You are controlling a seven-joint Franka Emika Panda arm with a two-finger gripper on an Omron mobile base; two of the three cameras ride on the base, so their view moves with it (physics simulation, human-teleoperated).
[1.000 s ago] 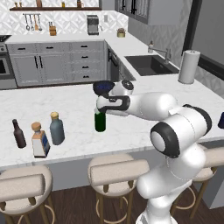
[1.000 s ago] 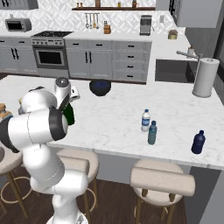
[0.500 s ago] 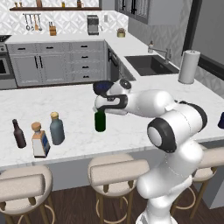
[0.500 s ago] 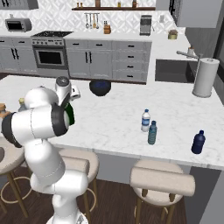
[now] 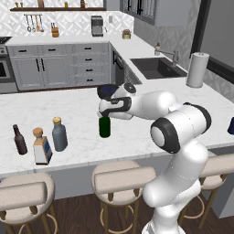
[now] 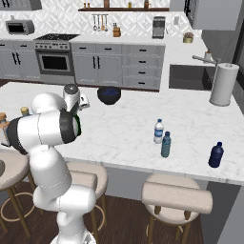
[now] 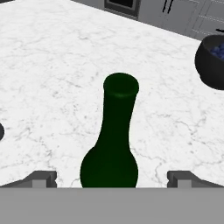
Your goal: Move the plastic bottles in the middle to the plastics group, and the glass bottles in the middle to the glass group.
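The tall dark green wine bottle (image 5: 104,127) (image 7: 113,144) stands upright in the middle of the marble counter. My gripper (image 5: 108,114) (image 7: 112,178) is open and down over its neck, with one fingertip (image 7: 43,178) on each side and well clear of the glass. At the left, the grey-blue bottle with a tan cap (image 5: 59,134) stands beside the square blue-labelled bottle (image 5: 42,146) and the small dark brown bottle (image 5: 19,139). The slim teal plastic bottle (image 6: 166,144) stands next to the whitish bottle (image 6: 158,131), with a dark blue bottle (image 6: 216,155) farther right.
A dark bowl (image 6: 109,94) (image 7: 212,60) sits on the counter beyond the green bottle. A paper towel roll (image 5: 197,69) stands by the sink (image 5: 157,67). Stools (image 5: 122,178) line the counter's near edge.
The elbow has swung slightly left. The hand stays at the green bottle with its jaws wide, and no bottle has moved.
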